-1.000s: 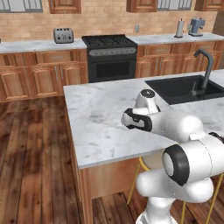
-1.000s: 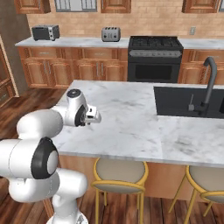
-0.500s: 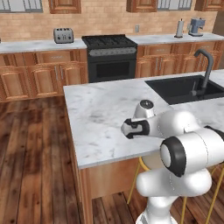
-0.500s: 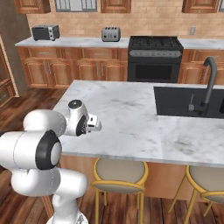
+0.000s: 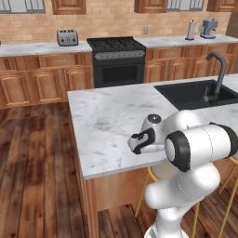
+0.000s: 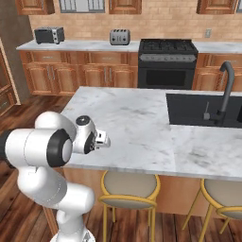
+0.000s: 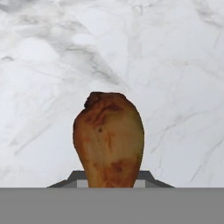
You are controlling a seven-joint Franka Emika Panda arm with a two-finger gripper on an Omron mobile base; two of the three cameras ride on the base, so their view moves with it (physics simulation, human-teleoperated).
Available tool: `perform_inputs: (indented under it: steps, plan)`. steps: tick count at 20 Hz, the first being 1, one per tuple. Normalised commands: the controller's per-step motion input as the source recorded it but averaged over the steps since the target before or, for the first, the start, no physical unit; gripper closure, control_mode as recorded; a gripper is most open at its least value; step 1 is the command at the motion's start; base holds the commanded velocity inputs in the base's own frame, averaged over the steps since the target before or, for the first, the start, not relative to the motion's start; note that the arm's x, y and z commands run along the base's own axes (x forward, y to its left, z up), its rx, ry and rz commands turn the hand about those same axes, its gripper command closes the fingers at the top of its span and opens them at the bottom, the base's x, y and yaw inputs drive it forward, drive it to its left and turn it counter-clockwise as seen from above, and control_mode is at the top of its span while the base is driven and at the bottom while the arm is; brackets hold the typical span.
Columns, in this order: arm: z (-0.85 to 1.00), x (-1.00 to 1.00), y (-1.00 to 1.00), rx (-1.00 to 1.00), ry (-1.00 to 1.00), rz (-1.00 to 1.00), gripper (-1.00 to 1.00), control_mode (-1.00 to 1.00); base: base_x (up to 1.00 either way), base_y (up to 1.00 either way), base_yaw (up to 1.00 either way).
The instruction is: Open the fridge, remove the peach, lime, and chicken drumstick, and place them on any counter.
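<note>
Holding the chicken drumstick (image 7: 109,140) in the gripper (image 7: 109,186), jaws clamped on its lower end, rounded brown meaty end pointing out along the hand. Hovering low over the counter (image 5: 107,116), white-grey marble veined behind the meat in the hand view. Sitting near the front edge of that island top, hand (image 5: 142,140) turned sideways, close above the stone; contact between drumstick and marble impossible to tell. From the right base view, same hand (image 6: 94,139) just inside the near-left part of the slab (image 6: 137,118). Black sink (image 5: 195,93) and curved tap (image 5: 217,74) well apart to the right. Black stove (image 5: 116,60) and toaster (image 5: 67,37) along the far wall. Yellow-legged stool (image 6: 128,186) tucked under the island edge.
</note>
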Motion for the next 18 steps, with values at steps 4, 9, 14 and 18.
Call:
perform_inputs:
  steps: [4, 9, 14, 18]
  plan:
    - [-0.29, 0.09, 0.00, 0.00, 0.00, 0.00, 1.00, -1.00, 0.00, 0.00, 0.00]
    - [-0.20, 0.11, 0.00, 0.00, 0.03, 0.00, 1.00, -1.00, 0.00, 0.00, 0.00]
    - [-0.20, 0.12, 0.00, 0.00, 0.04, 0.00, 1.00, -1.00, 0.00, 0.00, 0.00]
    - [-0.18, 0.11, 0.00, 0.00, 0.03, 0.00, -1.00, -1.00, 0.00, 0.00, 0.00]
